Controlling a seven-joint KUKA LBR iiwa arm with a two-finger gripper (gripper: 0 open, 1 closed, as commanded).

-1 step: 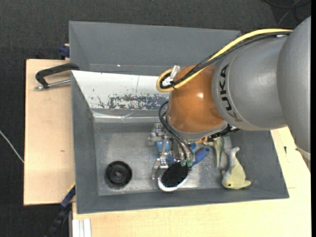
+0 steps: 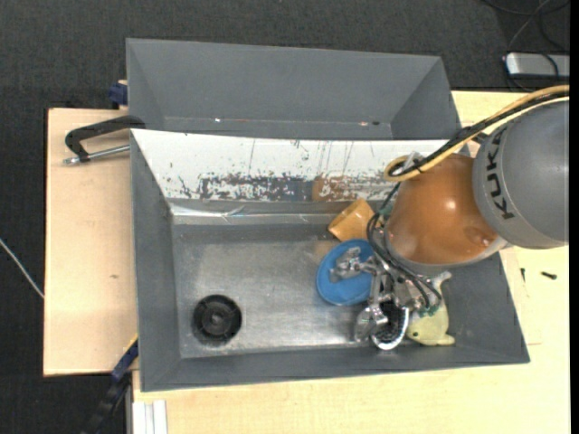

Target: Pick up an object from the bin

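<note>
My gripper [image 2: 381, 318] is down at the bin's front right, close to the floor. A blue round disc [image 2: 340, 278] lies just to its left, partly under the gripper's metal parts. A pale yellow flat thing [image 2: 431, 334] lies just to the right of the gripper against the front wall, partly hidden by it. A tan block [image 2: 351, 220] sits behind the disc near the back wall.
A black round knob-like thing [image 2: 217, 318] lies alone at the front left of the bin. The arm's orange cover and cables hang over the right side of the bin, hiding what is below them.
</note>
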